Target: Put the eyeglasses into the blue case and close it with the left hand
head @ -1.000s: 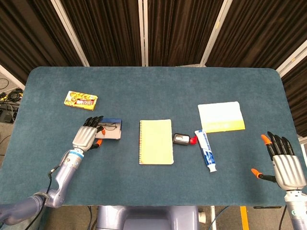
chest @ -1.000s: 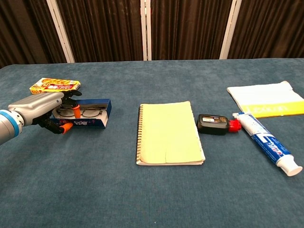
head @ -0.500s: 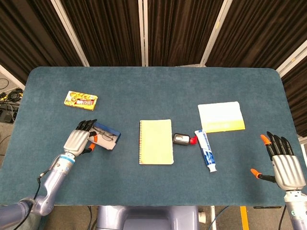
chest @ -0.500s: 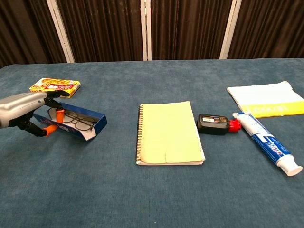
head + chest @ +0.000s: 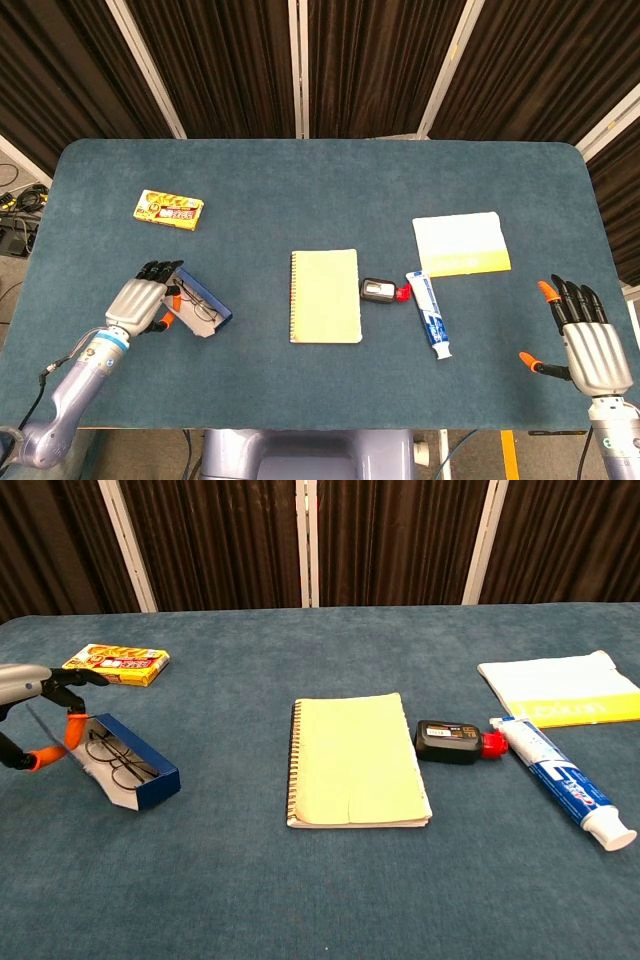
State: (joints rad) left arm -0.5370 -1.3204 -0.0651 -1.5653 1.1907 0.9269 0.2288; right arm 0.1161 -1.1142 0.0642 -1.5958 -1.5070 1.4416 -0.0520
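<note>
The left hand (image 5: 138, 299) sits at the near left part of the table (image 5: 320, 190), and it holds the edge of the blue case's open lid. Its thumb and a finger pinch that edge, with orange tips showing against the blue. In the chest view the hand is cut off by the left edge, so only a bit of it shows there. The case lies open and turned at a slant, with one end pointing to the right and toward the near side. The eyeglasses (image 5: 112, 762) lie inside the case, and their thin frame is hard to see from the head view. A yellow snack box (image 5: 169, 208) lies farther back on the left, well apart from the case. A yellow notebook (image 5: 325, 296) lies in the middle of the table. Just right of it is a small black thing with a red end (image 5: 384, 291), too small to tell what it is. A toothpaste tube (image 5: 427, 313) touches or nearly touches that red end. A white and yellow folded cloth or paper (image 5: 461, 243) lies behind the tube. The right hand (image 5: 587, 340) is at the near right corner, holding nothing, with its fingers spread wide.
</note>
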